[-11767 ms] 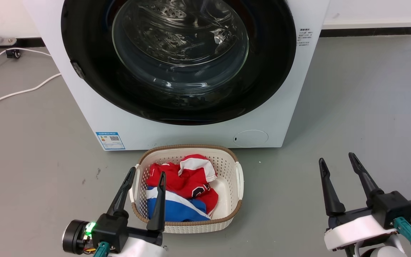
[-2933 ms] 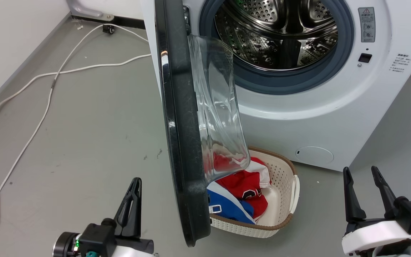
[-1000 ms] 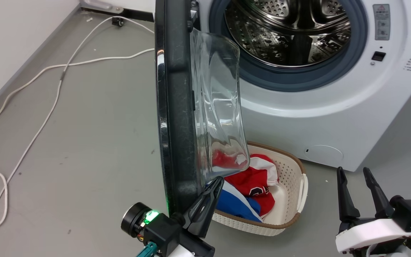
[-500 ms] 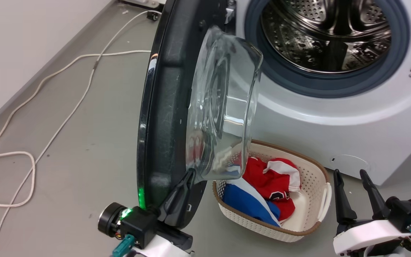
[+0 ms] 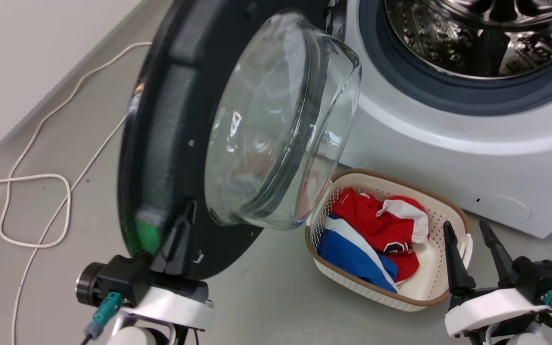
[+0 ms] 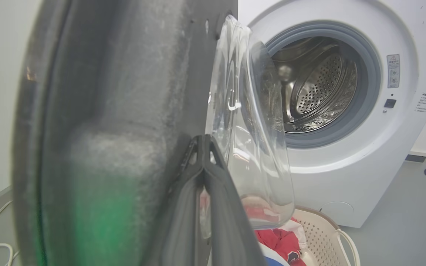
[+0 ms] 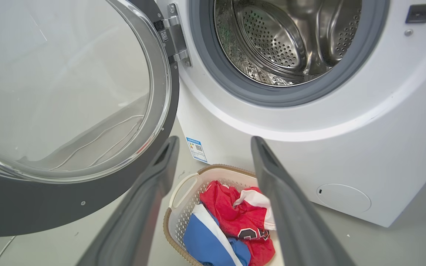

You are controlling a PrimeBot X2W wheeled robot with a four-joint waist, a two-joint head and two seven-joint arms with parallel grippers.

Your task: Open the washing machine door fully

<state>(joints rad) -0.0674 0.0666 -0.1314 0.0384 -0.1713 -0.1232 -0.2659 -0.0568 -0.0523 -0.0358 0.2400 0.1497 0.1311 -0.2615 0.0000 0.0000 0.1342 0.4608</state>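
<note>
The washing machine point(image 5: 448, 143) is a white box with its steel drum point(image 5: 477, 33) exposed. The washing machine door point(image 5: 170, 120) stands swung out to the left, its dark inner face and bulging glass bowl point(image 5: 266, 124) turned toward me. My left gripper point(image 5: 182, 225) is shut, fingertips pressed against the lower inner rim of the door. In the left wrist view its joined fingers point(image 6: 202, 142) rest on the door point(image 6: 124, 92) beside the glass. My right gripper point(image 5: 465, 225) is open and holds nothing at lower right. Its wrist view shows the hinge point(image 7: 174, 37) and the door point(image 7: 50, 207).
A cream basket point(image 5: 376, 292) with red, white and blue clothes point(image 5: 376, 225) sits on the grey floor before the machine, between the door and my right gripper. White cable point(image 5: 36, 177) loops on the floor to the left, near a pale wall point(image 5: 17, 48).
The door has swung wider to the left, with my shut left gripper moving along on its inner face. The head camera has also shifted. My right gripper stays open.
</note>
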